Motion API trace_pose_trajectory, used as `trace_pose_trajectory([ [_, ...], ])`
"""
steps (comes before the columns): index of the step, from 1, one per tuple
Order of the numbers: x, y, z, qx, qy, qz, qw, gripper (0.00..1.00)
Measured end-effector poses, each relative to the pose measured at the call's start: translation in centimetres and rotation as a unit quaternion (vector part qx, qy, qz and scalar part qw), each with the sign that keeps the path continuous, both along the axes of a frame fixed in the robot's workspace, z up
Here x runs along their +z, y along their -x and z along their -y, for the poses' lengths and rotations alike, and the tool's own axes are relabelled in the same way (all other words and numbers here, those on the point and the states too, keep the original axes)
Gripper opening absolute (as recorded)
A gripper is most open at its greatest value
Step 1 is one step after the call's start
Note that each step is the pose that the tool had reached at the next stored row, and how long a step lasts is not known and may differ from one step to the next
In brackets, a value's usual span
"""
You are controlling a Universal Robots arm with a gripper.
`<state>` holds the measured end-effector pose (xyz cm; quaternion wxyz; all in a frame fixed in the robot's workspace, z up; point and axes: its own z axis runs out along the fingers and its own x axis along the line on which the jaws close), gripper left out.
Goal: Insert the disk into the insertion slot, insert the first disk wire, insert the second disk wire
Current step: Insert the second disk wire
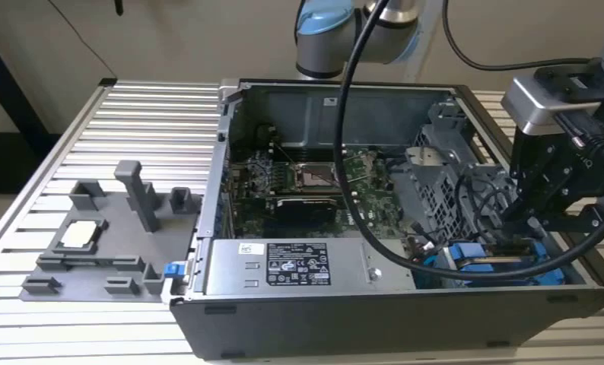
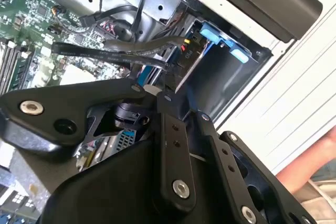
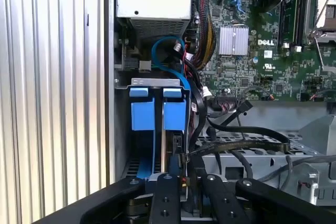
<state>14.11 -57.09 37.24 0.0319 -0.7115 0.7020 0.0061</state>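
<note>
While the disk (image 3: 174,114) sits edge-up in the insertion slot (image 3: 157,82) at the case's front corner, the fingers (image 3: 181,182) hang directly over its connector end — pinched on a black wire plug (image 2: 176,66), long axis aligned with the drive

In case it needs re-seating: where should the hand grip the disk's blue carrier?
Probably take the disk by its carrier's blue end, the part standing proud of the insertion slot. Come straight in from the case's open side, along the slot; the cage walls cover its flat faces, and black cables crowd one edge.
</note>
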Motion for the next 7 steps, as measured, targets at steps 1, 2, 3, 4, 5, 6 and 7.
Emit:
trace_pose_trajectory([
  [1, 0.03, 0.0, 0.0, 0.0, -0.0002, 0.0, 1.0, 0.24],
  [2, 0.03, 0.0, 0.0, 0.0, -0.0002, 0.0, 1.0, 0.24],
  [3, 0.04, 0.0, 0.01, 0.0, -0.0001, 0.0, 1.0, 0.24],
  [4, 0.04, 0.0, 0.0, 0.0, -0.0001, 0.0, 1.0, 0.24],
  [5, 0.04, 0.0, 0.0, 0.0, -0.0001, 0.0, 1.0, 0.24],
  [6, 0.05, 0.0, 0.0, 0.0, 0.0, 0.0, 1.0, 0.24],
  [7, 0.05, 0.0, 0.0, 0.0, 0.0, 0.0, 1.0, 0.24],
])
